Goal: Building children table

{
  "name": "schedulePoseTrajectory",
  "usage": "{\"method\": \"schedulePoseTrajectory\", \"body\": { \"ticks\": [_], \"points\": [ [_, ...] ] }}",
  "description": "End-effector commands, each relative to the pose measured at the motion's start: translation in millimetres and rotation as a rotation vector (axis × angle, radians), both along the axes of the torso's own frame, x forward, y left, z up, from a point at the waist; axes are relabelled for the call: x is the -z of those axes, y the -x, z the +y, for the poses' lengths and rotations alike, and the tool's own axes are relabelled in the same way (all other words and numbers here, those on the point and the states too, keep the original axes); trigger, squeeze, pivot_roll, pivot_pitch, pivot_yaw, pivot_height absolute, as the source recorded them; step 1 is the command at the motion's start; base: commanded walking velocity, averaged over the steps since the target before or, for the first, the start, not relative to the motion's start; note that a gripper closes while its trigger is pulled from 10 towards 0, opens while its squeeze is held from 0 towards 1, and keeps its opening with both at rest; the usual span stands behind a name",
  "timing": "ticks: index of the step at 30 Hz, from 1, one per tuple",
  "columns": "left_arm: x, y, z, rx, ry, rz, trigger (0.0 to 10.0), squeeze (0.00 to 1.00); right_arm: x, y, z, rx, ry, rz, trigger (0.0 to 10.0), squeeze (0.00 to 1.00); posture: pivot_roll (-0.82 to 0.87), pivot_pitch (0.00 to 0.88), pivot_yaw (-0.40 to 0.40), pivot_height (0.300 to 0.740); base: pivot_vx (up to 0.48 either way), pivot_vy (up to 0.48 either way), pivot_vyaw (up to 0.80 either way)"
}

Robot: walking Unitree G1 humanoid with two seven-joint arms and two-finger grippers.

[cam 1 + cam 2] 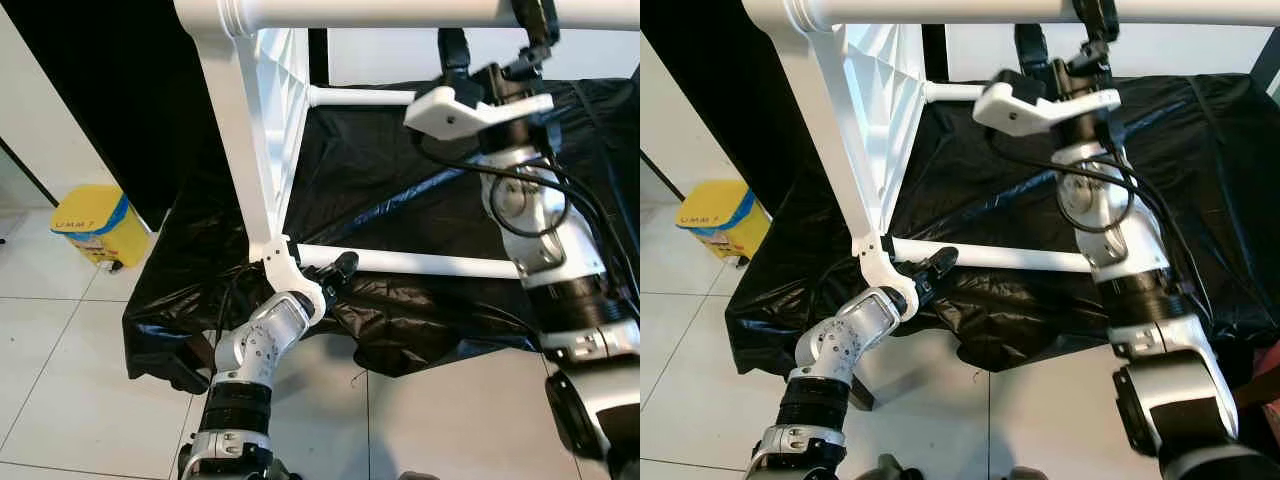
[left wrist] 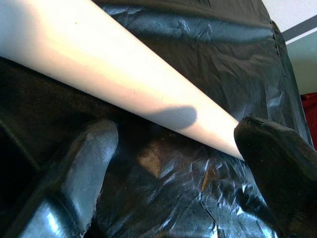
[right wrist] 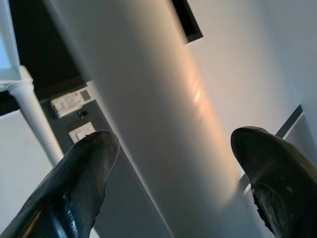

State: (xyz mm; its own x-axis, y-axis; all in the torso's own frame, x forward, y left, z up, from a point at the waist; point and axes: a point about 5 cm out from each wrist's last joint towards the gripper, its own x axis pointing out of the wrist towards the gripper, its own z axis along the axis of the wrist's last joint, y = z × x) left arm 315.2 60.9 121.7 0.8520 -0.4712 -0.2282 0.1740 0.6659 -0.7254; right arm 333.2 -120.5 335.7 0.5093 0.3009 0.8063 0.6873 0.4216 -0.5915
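A white table frame (image 1: 262, 150) stands on a table covered in black plastic sheet (image 1: 400, 170). Its top tube (image 1: 400, 12) runs level across the upper edge of the frame; its bottom tube (image 1: 420, 263) runs level across the centre. The left gripper (image 1: 340, 272), at lower centre, has its fingers spread around the bottom tube. The right gripper (image 1: 495, 45), at upper right, has its fingers parted around the top tube. A yellow bin (image 1: 98, 222) sits on the floor at left.

Head cameras look forward and down on the white frame (image 1: 262, 150); both share its lower bar (image 1: 990, 256) over the black sheet (image 1: 400, 170). Left wrist camera sits close above that bar. Right wrist camera faces up, close against the top bar (image 3: 143, 109).
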Motion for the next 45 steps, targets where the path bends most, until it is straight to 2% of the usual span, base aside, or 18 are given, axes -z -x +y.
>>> {"method": "schedulePoseTrajectory", "body": {
  "ticks": [1, 3, 4, 5, 6, 11, 15, 19, 20, 21, 24, 27, 29, 36, 39, 40, 45],
  "points": [
    [3, -0.4, -2.4, 0.002, -0.006, 0.007, 10.0, 0.0, 0, -4.8, 3.7, -0.004, 0.009, 0.042, 10.0, 0.0, -0.17, 0.049, 0.05, 0.74, 0.0, 0.0, 0.0],
    [3, -0.6, -4.5, 0.004, -0.004, 0.009, 10.0, 0.0, -2, -8.9, 4.4, -0.002, 0.009, 0.075, 10.0, 0.0, -0.17, 0.051, 0.047, 0.74, 0.0, 0.0, 0.0],
    [3, -1.7, -7.3, 0.005, -0.003, 0.011, 10.0, 0.0, -3, -12.4, 4.1, 0.001, 0.0, 0.118, 5.2, 0.0, -0.17, 0.052, 0.044, 0.74, 0.0, 0.0, 0.0],
    [3, -1.7, -7.3, 0.005, -0.003, 0.011, 10.0, 0.0, -3, -12.4, 4.1, 0.001, 0.0, 0.118, 5.2, 0.0, -0.17, 0.052, 0.044, 0.74, 0.0, 0.0, 0.0],
    [3, -2.9, -10.7, 0.006, 0.0, 0.012, 10.0, 0.0, -3, -14.6, 2.7, 0.0, -0.022, 0.154, 0.0, 0.0, -0.17, 0.054, 0.042, 0.74, 0.0, 0.0, 0.0],
    [1, -7.8, -19.7, 0.007, 0.001, 0.01, 10.0, 0.0, -3, -16.4, -2.7, 0.002, -0.076, 0.222, 0.0, 0.0, -0.17, 0.057, 0.043, 0.74, 0.0, 0.0, 0.0],
    [-4, -14.4, -34.2, 0.03, -0.028, -0.016, 10.0, 0.0, -5, -15.0, -15.1, 0.016, -0.187, 0.289, 0.0, 0.0, -0.19, 0.061, 0.047, 0.74, 0.0, 0.0, 0.0],
    [-5, -15.0, -36.1, 0.034, -0.038, -0.022, 10.0, 0.0, -6, -14.4, -16.7, 0.017, -0.202, 0.296, 0.0, 0.0, -0.19, 0.061, 0.047, 0.74, 0.0, 0.0, 0.0],
    [-7, -17.5, -39.7, 0.031, -0.054, -0.034, 10.0, 0.0, -9, -13.5, -21.6, 0.02, -0.246, 0.311, 0.0, 0.0, -0.2, 0.062, 0.054, 0.74, 0.0, 0.0, 0.0],
    [-7, -17.5, -39.7, 0.031, -0.054, -0.034, 10.0, 0.0, -9, -13.5, -21.6, 0.02, -0.246, 0.311, 0.0, 0.0, -0.2, 0.062, 0.054, 0.74, 0.0, 0.0, 0.0],
    [-25, -28.3, -51.0, -0.026, -0.064, -0.092, 10.0, 0.0, -18, -11.3, -36.1, 0.024, -0.363, 0.35, 0.0, 0.0, -0.22, 0.062, 0.057, 0.74, 0.0, 0.0, 0.0],
    [-29, -30.3, -53.7, -0.035, -0.065, -0.105, 10.0, 0.0, -20, -11.2, -37.7, 0.022, -0.38, 0.359, 0.0, 0.0, -0.22, 0.062, 0.056, 0.74, 0.0, 0.0, 0.0],
    [-36, -35.7, -64.9, -0.052, -0.076, -0.113, 10.0, 0.0, -24, -11.0, -35.8, 0.004, -0.411, 0.382, 0.0, 0.0, -0.23, 0.061, 0.057, 0.74, 0.0, 0.0, 0.0],
    [-41, -40.4, -73.6, -0.07, -0.097, -0.107, 10.0, 0.0, -31, -9.7, -35.5, -0.008, -0.449, 0.393, 0.0, 0.0, -0.24, 0.065, 0.061, 0.74, 0.0, 0.0, 0.0],
    [-44, -43.0, -81.3, -0.072, -0.123, -0.102, 10.0, 0.0, -37, -7.3, -34.4, -0.029, -0.495, 0.406, 0.0, 0.0, -0.25, 0.069, 0.07, 0.74, 0.0, 0.0, 0.0],
    [-49, -45.3, -88.2, -0.077, -0.148, -0.099, 10.0, 0.0, -40, -5.0, -32.1, -0.078, -0.569, 0.434, 0.0, 0.0, -0.26, 0.068, 0.072, 0.74, 0.0, 0.0, 0.0],
    [-51, -46.2, -89.7, -0.083, -0.154, -0.097, 10.0, 0.0, -41, -4.7, -31.5, -0.098, -0.597, 0.448, 0.0, 0.0, -0.26, 0.068, 0.073, 0.74, 0.0, 0.0, 0.0]
  ]
}}
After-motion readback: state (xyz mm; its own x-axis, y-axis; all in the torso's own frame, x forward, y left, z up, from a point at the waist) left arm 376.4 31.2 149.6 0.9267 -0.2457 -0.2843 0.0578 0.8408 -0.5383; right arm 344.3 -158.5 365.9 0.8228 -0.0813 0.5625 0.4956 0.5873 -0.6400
